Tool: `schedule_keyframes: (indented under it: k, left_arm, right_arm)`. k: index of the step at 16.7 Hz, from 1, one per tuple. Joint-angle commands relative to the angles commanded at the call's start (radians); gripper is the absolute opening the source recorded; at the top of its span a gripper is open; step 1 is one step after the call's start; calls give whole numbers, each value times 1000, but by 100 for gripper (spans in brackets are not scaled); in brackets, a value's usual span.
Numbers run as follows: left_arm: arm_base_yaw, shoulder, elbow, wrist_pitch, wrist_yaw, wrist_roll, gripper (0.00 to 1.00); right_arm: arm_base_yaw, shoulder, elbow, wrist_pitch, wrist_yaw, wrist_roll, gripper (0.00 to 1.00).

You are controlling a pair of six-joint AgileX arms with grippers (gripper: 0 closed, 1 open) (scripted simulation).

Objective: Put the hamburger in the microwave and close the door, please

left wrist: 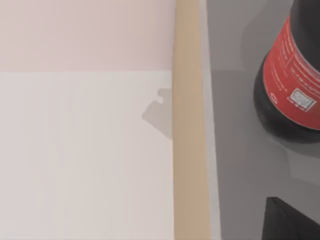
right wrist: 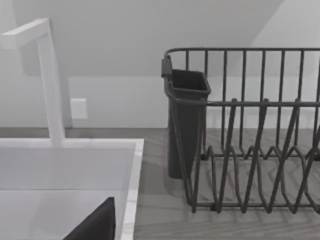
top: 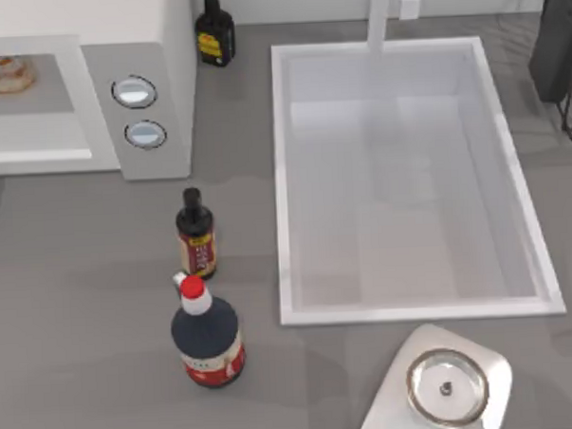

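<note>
The hamburger [top: 9,73] lies inside the microwave [top: 155,49], on the grey floor of its cavity at the table's far left. Two round silver knobs [top: 134,91] sit on the panel to the right of the cavity. The cavity's front is uncovered and the door is out of view. A dark corner of my left gripper [left wrist: 292,220] shows in the left wrist view, beside a red-labelled bottle [left wrist: 292,75] near the table's tan edge [left wrist: 187,125]. A dark tip of my right gripper [right wrist: 95,225] hangs over the sink's rim [right wrist: 131,175].
A white sink [top: 289,176] with a faucet [top: 380,16] fills the middle right. Three dark bottles stand left of it: one by the microwave [top: 214,32], a small one [top: 196,235], and a red-capped one [top: 206,337]. A dish rack [top: 559,51] stands far right, and a scale [top: 450,388] at the front.
</note>
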Motion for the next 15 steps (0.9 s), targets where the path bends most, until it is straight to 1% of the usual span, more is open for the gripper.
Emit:
schedule_keyframes:
  k: [7,10,13,15]
  left_arm:
    - [-5,-17,-27,17,-4,-11,0]
    - [-42,-110,-131,62,-33,-66,0]
    - [-116,-227,-286,129,-67,-141,0]
    - [-164,-286,-356,168,-83,-182,0]
  right_arm:
    - [0,0,0,0,0,0,100]
    - [0,0,0,0,0,0,100]
    - [0,0,0,0,0,0,100]
    - [0,0,0,0,0,0,100]
